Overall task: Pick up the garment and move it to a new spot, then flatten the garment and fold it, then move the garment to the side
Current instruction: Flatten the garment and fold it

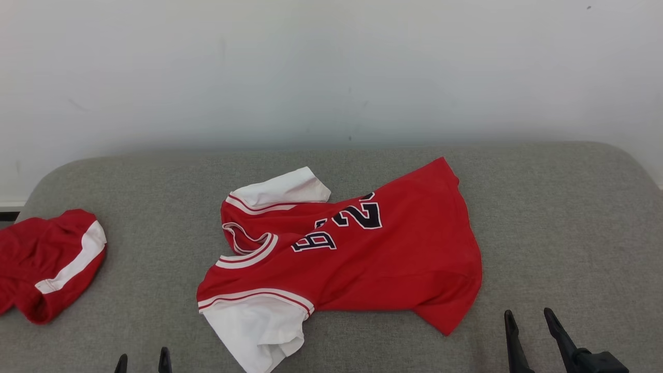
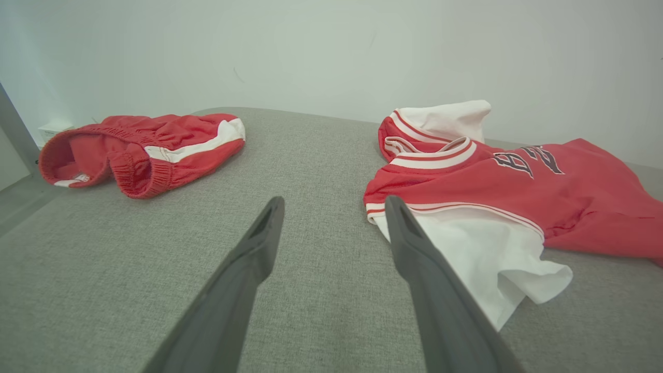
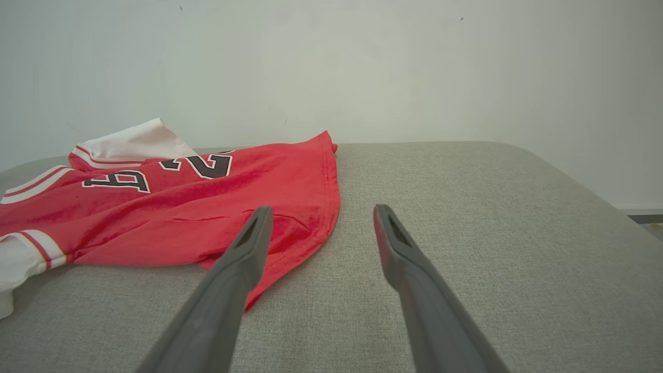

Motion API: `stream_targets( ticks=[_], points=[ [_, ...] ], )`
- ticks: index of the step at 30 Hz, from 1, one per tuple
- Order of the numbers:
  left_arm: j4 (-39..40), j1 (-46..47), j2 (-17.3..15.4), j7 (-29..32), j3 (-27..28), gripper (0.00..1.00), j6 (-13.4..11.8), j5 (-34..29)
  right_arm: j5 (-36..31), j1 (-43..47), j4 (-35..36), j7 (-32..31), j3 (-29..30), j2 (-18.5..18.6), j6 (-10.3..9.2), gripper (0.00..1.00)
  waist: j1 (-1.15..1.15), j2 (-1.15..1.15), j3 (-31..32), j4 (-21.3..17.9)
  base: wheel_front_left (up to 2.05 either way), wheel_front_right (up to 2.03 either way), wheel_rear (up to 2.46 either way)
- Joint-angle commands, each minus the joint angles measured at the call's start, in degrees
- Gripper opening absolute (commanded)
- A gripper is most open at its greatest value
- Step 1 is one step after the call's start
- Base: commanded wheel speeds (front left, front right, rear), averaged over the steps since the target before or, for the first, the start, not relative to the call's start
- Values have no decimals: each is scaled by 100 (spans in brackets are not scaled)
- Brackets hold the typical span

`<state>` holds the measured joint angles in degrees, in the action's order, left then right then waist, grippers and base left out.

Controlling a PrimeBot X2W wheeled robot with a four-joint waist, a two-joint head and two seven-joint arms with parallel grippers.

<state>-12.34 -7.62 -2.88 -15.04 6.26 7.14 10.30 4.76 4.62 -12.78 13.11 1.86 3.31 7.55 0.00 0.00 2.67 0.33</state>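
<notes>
- Jersey [image 1: 362, 259]: red w/ white sleeves, lies about mid-cushion [image 1: 544, 217], collar toward my L, hem toward my R.
- Not flat: the far shoulder is bunched, the far white sleeve is tipped up toward the wall [image 1: 331, 67], and there are wrinkles across the body.
- Near white sleeve hangs toward the front edge, rumpled.
- Dark print w/ white outline faces up on the chest. It's upside down from the head cam and I can't read it for sure.
- L gripper [image 1: 143, 362]: just the tips show at the bottom of the head cam, L of the near sleeve and apart from it.
- On the L wrist cam its fingers [image 2: 259, 243] are spread wide w/ only grey fabric between them, so it has hold of nothing. One finger overlaps the sleeve in pic, and I can't tell contact from that cam.
- R gripper [image 1: 531, 318]: lower R of the head cam, near the hem corner and apart from it.
- On the R wrist cam its fingers [image 3: 399, 248] are spread wide and empty. One crosses the hem corner in pic, the other sits over bare cushion.
- Shorts [image 1: 46, 264]: red w/ a white stripe, bunched at the far L end of the cushion, well apart from the jersey.
- Cushion is grey woven fabric w/ rounded corners, up against the pale wall.
</notes>
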Motion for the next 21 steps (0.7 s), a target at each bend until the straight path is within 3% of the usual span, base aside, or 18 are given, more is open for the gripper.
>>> stream_targets(
  ticks=[1, 13, 21],
  points=[
    [5, 77, -1, -21, 25, 100, 36, -30, 48, -13, -5, 14, 25, -13, -13, 100, 0, 0, -28, 2, 0, 0, 0],
    [71, 156, 0, -21, -96, 100, 27, -43, -28, -93, 22, 8, 56, -40, -13, 100, 0, 0, -78, 29, 0, 0, 0],
    [-267, 264, -8, -20, -600, 100, 28, 99, 272, -263, 42, -399, 384, -43, -13, 100, 0, 0, -115, 36, 0, 0, 0]
  ],
)
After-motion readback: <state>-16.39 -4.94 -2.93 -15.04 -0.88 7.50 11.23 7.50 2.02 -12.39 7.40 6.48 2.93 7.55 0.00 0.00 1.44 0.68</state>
